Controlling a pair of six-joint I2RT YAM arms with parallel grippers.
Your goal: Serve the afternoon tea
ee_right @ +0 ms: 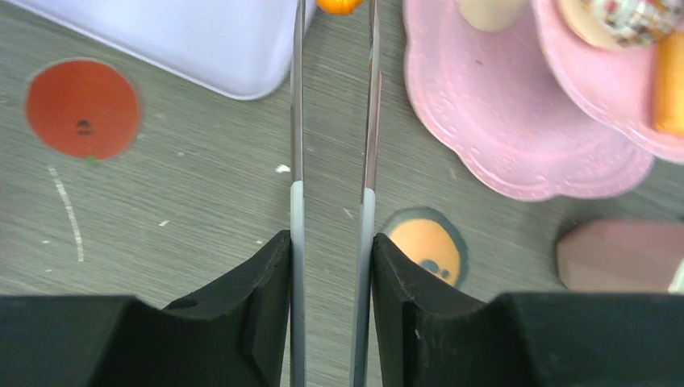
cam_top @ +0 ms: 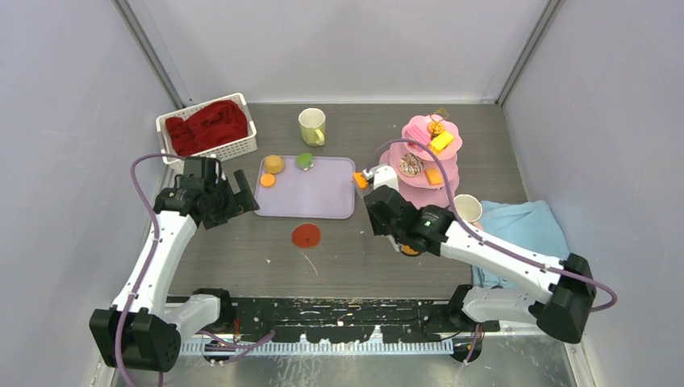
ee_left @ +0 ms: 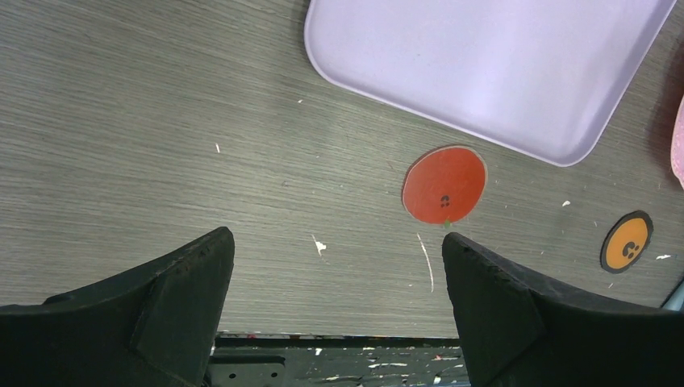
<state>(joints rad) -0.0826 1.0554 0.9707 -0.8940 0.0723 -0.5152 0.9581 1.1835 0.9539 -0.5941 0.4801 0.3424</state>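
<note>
At least nine sweets [cam_top: 275,164], two mugs and one stand, all placed from the lilac tray [cam_top: 314,201].
One pink three-tier stand [cam_top: 417,129] rises just right of the tray and carries at least five sweets. One white basket [cam_top: 242,149] of red cloth sits off the tray's far left corner, and one blue towel [cam_top: 524,227] lies well to its right. Of the mugs, the yellow-green mug [cam_top: 312,126] stands beyond the tray's far edge and the pink mug [cam_top: 467,210] is off to its right. Three sweets rest on the tray's far left part. My right gripper [ee_right: 333,32] is pinched on one orange sweet [ee_right: 339,5] just off the tray's right edge. My left gripper [ee_left: 336,242] is spread wide around nothing, over bare table by the tray's left edge. Two flat discs, a red disc [cam_top: 306,235] and an orange disc [ee_right: 425,246], lie on the tray's near side.
</note>
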